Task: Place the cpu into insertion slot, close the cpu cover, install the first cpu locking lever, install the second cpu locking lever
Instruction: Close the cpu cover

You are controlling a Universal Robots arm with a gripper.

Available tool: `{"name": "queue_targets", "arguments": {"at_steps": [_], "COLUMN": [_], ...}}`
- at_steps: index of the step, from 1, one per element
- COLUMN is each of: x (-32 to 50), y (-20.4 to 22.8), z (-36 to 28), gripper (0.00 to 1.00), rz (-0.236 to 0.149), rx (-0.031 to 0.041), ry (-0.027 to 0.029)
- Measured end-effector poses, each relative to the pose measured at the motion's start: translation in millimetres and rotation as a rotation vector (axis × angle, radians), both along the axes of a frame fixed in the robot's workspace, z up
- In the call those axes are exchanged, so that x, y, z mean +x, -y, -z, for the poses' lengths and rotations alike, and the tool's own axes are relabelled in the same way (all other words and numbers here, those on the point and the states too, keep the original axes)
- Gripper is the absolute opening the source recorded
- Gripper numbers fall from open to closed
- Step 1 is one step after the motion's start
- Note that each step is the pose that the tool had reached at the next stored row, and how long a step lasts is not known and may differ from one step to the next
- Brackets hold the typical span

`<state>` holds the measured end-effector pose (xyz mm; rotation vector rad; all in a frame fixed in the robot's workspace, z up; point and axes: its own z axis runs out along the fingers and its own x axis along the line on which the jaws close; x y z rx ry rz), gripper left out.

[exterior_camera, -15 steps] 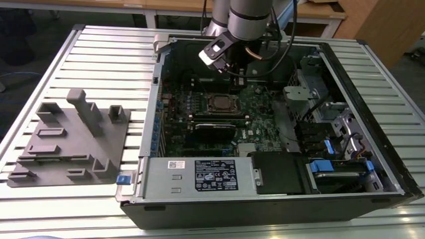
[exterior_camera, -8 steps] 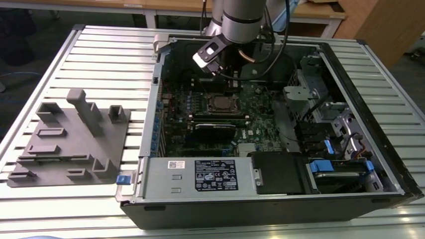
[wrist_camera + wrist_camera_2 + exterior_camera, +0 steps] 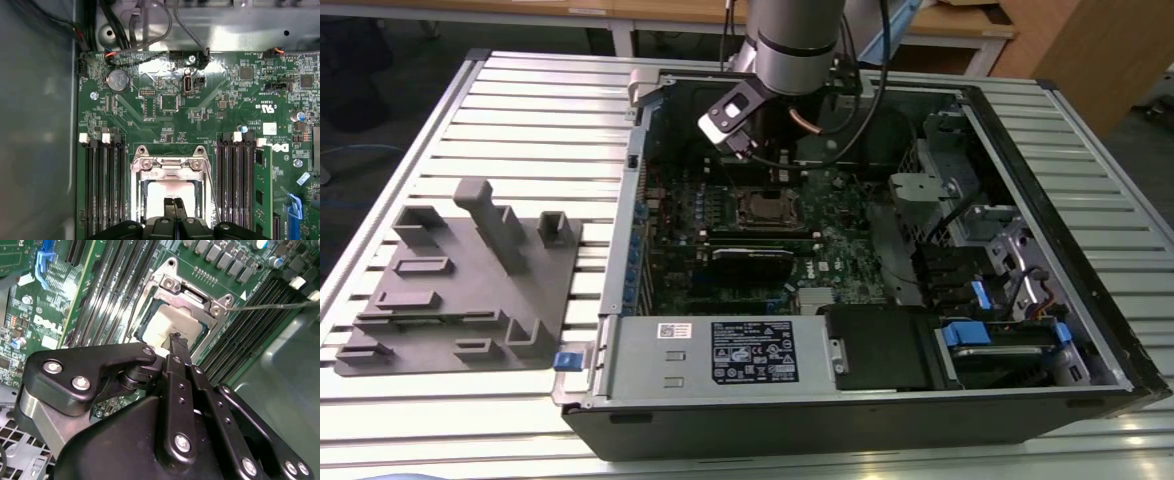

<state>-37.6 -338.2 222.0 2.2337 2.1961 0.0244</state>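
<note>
The robot arm (image 3: 794,45) is reaching down into the open computer case (image 3: 1087,330), which is lying on a slatted table (image 3: 520,110). In the exterior view, a grey moulded fixture (image 3: 467,280) is sitting on the table, off to the left of the case.

In both wrist views the gripper (image 3: 175,204) is hanging directly over the socket. Its two black fingertips (image 3: 178,341) are pressing flat against each other, with only a thin seam showing between them. They are gripping nothing. Their tips are pointing at the near part of the cpu (image 3: 155,197), but it is not possible to tell whether they are touching its top or hovering just above it.

The cpu is lying in the insertion slot (image 3: 742,208), with its pale metal top (image 3: 167,322) showing through the big square cut-out of the cpu cover (image 3: 170,167). The silvery cover is framing the chip on all visible sides, and its two screws are sitting at the far end. It is not clear whether the cover is fully pressed down.

A thin metal locking lever (image 3: 270,305) is sticking out from one corner of the socket, running away from it across the long black memory slots (image 3: 235,180). More memory slots (image 3: 102,185) are flanking the socket's other side on the green motherboard (image 3: 150,115).
</note>
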Motion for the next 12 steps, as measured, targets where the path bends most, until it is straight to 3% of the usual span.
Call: {"name": "queue_targets", "arguments": {"at_steps": [12], "x": [0.0], "y": [0.6], "z": [3.0], "gripper": [0.11], "rz": [0.0], "rx": [0.0005], "ry": [0.0003]}}
